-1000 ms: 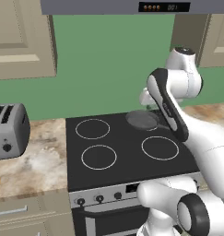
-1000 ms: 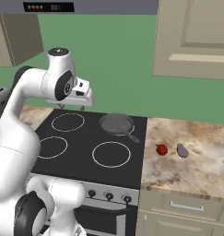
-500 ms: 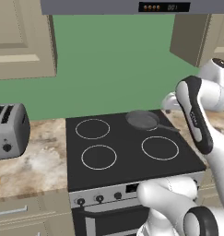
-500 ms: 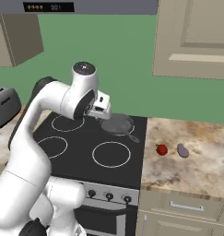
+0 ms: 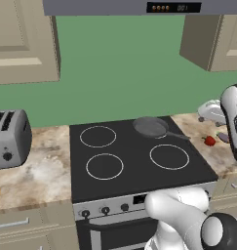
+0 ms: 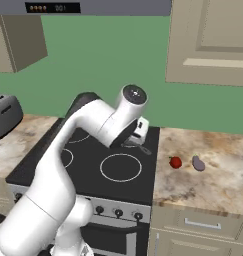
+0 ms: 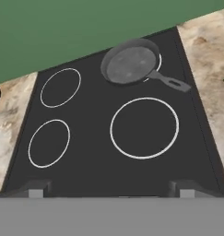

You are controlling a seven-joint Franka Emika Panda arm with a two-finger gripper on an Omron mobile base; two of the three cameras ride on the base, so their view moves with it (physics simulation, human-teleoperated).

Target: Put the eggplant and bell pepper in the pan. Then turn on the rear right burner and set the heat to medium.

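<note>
I see the gripper (image 7: 111, 191) open over the stovetop's (image 7: 95, 156) front edge, pan (image 7: 130, 61) empty at its rear right corner.

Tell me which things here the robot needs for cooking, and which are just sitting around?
Needed:
- eggplant, on the counter
- bell pepper, beside it
- pan, empty
- rear right burner, under the pan
- claw, open

Just sitting around:
- toaster
- other three burner rings
- cabinets
</note>
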